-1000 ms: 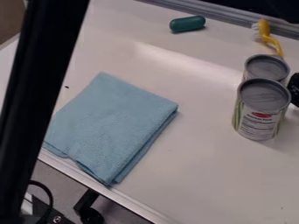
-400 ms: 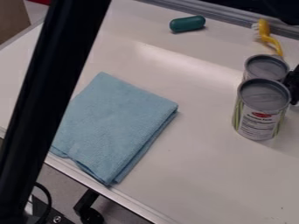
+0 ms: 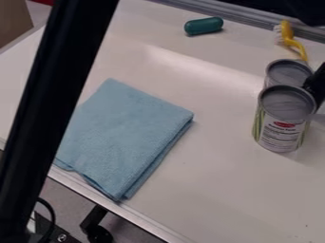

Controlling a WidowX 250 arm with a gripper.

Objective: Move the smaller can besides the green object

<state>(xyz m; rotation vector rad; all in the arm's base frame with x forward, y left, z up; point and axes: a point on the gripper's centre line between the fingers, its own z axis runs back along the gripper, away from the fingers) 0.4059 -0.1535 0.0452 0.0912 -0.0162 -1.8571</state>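
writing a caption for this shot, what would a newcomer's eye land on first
Probably the folded light blue cloth, spread large on the pale table left of centre, with a thick black bar slanting down the left side. Next, likely the two cans standing close together at the right, below a yellow brush near the table's far edge.

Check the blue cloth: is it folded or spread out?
Folded: the blue cloth lies flat, with stacked layers showing along its right and lower edges.

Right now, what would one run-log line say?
black tool: by two grey-topped metal cans | green capsule-shaped object: apart | move: not done
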